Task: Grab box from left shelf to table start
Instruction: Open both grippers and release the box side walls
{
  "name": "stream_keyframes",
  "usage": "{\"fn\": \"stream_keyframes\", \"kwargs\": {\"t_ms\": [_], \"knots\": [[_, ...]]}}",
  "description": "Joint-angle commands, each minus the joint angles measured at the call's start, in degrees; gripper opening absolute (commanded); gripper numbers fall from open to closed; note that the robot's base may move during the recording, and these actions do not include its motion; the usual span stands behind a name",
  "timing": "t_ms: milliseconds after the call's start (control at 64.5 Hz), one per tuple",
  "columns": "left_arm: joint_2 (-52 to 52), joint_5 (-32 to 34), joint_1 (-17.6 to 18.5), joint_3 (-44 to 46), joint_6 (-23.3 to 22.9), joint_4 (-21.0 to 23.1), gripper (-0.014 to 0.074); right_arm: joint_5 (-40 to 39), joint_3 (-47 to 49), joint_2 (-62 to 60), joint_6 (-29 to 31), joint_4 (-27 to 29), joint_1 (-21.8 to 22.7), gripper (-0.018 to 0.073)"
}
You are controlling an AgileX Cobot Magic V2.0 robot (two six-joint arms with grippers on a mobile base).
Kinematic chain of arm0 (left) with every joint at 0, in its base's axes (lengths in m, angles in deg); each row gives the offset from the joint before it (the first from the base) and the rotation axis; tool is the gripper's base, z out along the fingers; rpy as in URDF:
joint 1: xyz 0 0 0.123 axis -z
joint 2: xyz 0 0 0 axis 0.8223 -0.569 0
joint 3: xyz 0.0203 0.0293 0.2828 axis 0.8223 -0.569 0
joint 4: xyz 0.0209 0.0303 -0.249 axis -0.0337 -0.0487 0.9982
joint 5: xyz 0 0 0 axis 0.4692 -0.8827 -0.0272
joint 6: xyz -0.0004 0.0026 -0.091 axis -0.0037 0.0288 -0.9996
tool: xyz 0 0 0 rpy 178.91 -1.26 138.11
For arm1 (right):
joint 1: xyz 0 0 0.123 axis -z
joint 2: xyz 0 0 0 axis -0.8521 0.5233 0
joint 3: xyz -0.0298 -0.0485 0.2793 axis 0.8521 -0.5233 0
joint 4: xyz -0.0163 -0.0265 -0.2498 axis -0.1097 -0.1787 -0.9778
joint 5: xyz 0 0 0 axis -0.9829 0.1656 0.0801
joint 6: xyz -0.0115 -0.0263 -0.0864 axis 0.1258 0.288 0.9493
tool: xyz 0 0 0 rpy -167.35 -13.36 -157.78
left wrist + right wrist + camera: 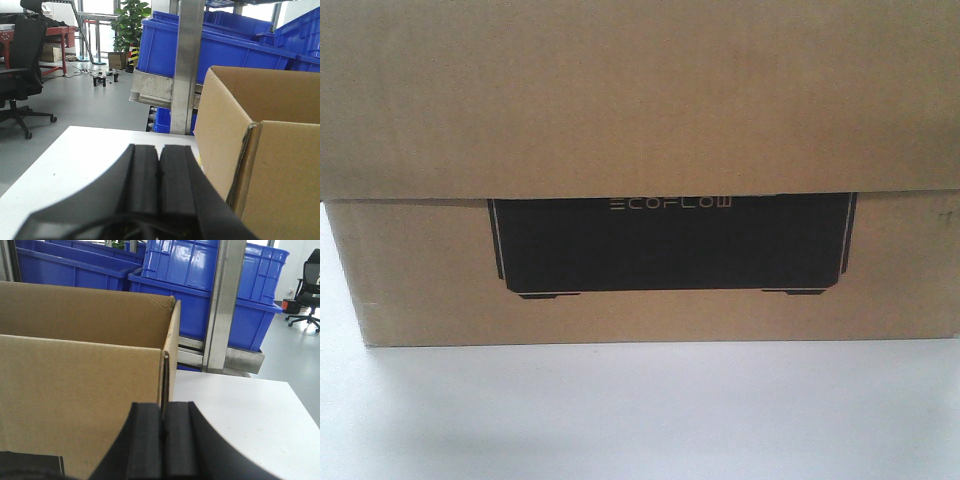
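The box (640,170) sits on the white table (640,420), both grippers (160,172) (162,432) clenched empty beside its ends. A careless pull-back could clip the lid and shove it.

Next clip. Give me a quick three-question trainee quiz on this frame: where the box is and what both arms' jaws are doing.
1. True or false: the box rests on the white table.
2. The left gripper has its jaws: A) wide open B) closed together C) clamped on the box
3. What colour are the bins on the shelf behind the box?

Key: 1 true. 2 B; the right gripper matches. 3 blue.
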Motion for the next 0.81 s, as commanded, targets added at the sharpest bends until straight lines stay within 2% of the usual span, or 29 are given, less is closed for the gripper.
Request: {"fn": "stream_keyframes", "kwargs": {"t_ms": [0, 512, 682, 791], "knots": [[-0.3, 4.8, 0.0, 1.6, 0.1, -0.2, -0.0090, -5.4, 1.6, 0.3, 0.4, -0.6, 0.1, 0.0050], [-0.3, 4.8, 0.0, 1.6, 0.1, -0.2, -0.0090, -6.4, -0.9, -0.1, 0.4, -0.5, 0.1, 0.0050], [-0.3, 4.8, 0.0, 1.6, 0.1, -0.2, -0.0090, -4.4, -7.3, -5.3, 0.4, 1.3, 0.6, 0.0050], [-0.3, 4.8, 0.0, 1.6, 0.1, -0.2, -0.0091, -1.8, -9.9, -10.8, 0.4, 5.6, 2.3, 0.0050]]}}
